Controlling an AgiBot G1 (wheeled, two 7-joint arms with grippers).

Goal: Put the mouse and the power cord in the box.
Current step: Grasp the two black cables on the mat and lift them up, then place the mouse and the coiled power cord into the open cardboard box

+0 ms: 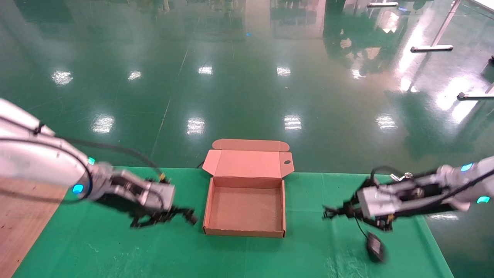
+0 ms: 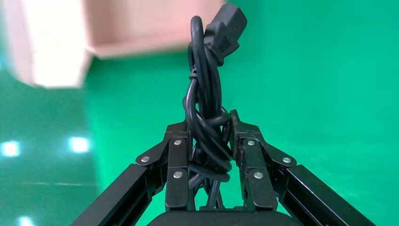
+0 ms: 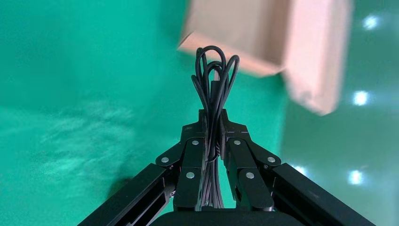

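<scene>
The box lies open in the middle of the green table, its lid folded back. Just left of it, my left gripper is shut on the power cord; the twisted bundle is pinched between the fingers and its plug points toward the box. To the right of the box, my right gripper is shut on the looped thin cable of the mouse. The mouse hangs by that cable below the gripper, close to the cloth. The box is ahead in the right wrist view.
A green cloth covers the table, and bare wood shows at its left edge. The table's far edge runs under the box lid, with shiny green floor beyond. Metal stand feet are far off at the right.
</scene>
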